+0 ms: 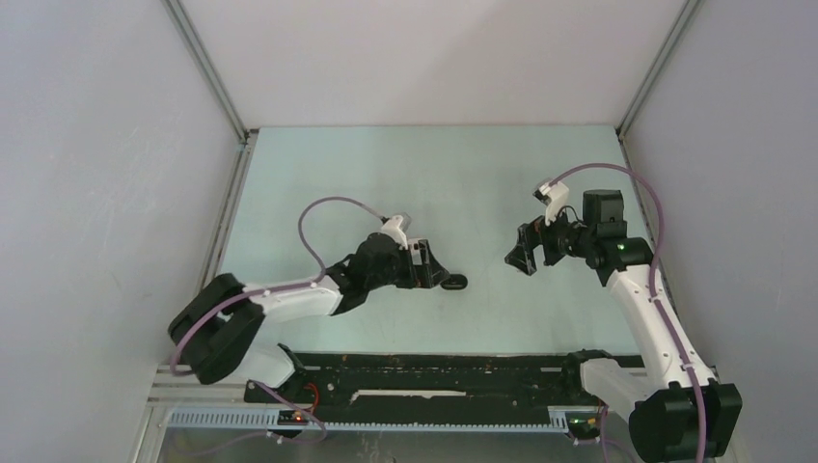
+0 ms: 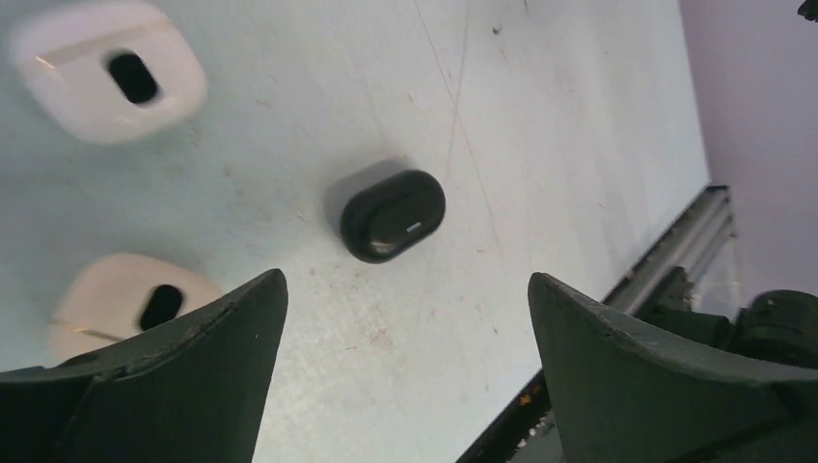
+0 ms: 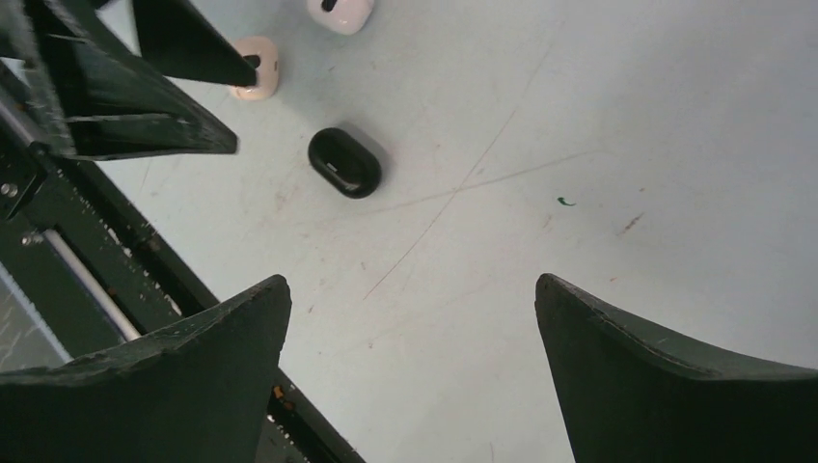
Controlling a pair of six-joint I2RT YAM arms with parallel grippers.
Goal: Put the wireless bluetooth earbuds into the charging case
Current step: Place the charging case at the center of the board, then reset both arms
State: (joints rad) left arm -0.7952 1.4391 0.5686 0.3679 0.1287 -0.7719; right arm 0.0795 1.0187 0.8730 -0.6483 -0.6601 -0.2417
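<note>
Currently the left tool (image 2: 407,280) stands with its fingers wide apart, gripping nothing. The black charging case (image 2: 393,214) lies on the worktop (image 2: 579,116) just ahead of the gap, touching neither finger. To one side sit a white case (image 2: 106,69) and a second white case (image 2: 135,307), each showing a dark oval that cannot be identified. The right tool (image 3: 413,280), likewise spread and empty, hangs apart from the black charging case.

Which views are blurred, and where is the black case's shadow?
Left wrist view: the upper white case is smeared, the black case sharper, shadow at its upper left. Right wrist view: crisp, scratches on the table readable. Top view: even light.
</note>
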